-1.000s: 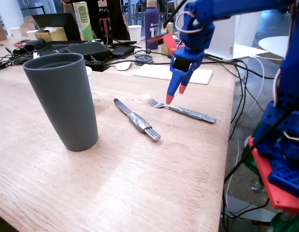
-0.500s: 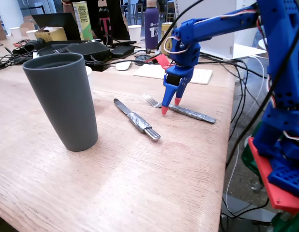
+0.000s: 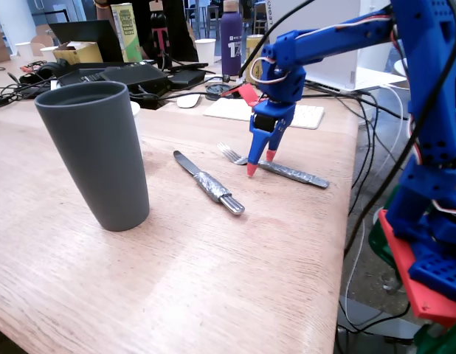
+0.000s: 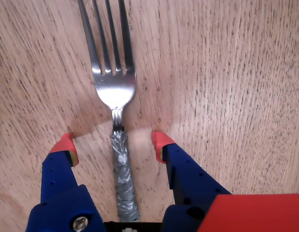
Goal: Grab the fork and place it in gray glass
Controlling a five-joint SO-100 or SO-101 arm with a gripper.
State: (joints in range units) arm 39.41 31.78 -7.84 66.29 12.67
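Observation:
The fork [image 3: 276, 167] lies flat on the wooden table, tines toward the far left in the fixed view, its tape-wrapped handle running right. My blue gripper [image 3: 261, 165] with red fingertips points down over the fork's neck. In the wrist view the fork [image 4: 114, 82] lies between the open fingers [image 4: 66, 145], one on each side of the taped handle, not touching it; the gripper [image 4: 113, 143] is at table level. The gray glass [image 3: 95, 153] stands upright at the left of the fixed view, well apart from the gripper.
A tape-wrapped table knife [image 3: 209, 184] lies between the glass and the fork. Behind are a white keyboard [image 3: 246, 110], a purple bottle [image 3: 231, 38], white paper cups [image 3: 205, 49], cables and boxes. The table's right edge [image 3: 344, 221] is close to the arm's base.

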